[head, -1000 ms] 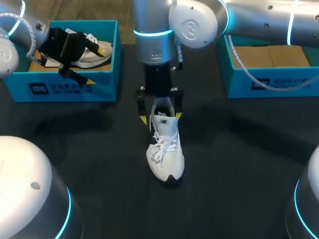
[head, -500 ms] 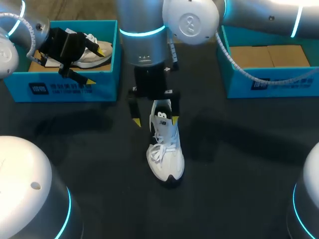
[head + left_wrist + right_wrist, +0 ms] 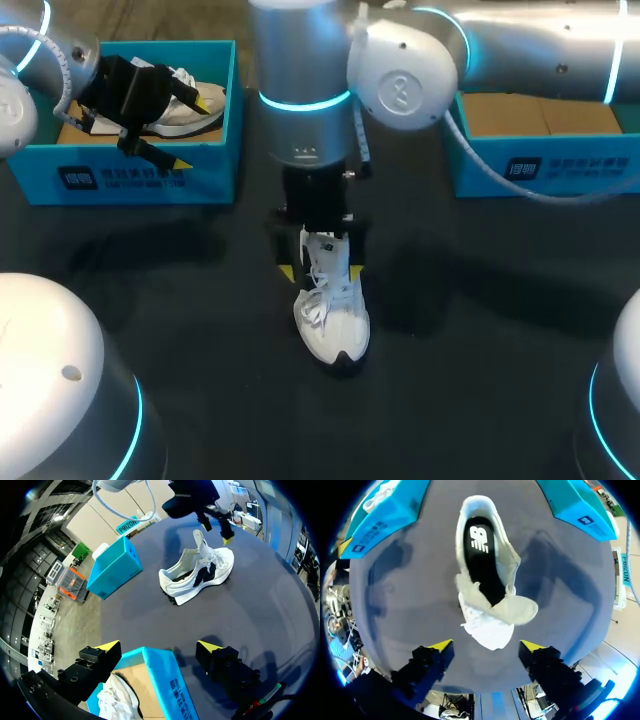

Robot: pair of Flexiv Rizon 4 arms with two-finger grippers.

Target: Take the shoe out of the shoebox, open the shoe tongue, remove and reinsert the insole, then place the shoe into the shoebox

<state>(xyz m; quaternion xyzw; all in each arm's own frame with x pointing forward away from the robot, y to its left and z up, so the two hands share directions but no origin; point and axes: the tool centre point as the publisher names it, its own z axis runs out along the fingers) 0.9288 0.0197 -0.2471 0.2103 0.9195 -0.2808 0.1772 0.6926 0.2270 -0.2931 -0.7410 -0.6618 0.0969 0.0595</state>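
Where the right gripper hangs: directly over the shoe, fingers spread, one to each side of it; the right wrist view shows neither fingertip touching it.
Shoe: upright on its sole on the table, ahead of the right gripper.
Tongue: stands up off the shoe's opening.
Insole: black, seated inside the shoe.
Left gripper: fingers spread, straddling a wall of the left shoebox.
Second shoe: inside the left shoebox, under the left gripper.
Right shoebox: well off to one side of the right gripper.
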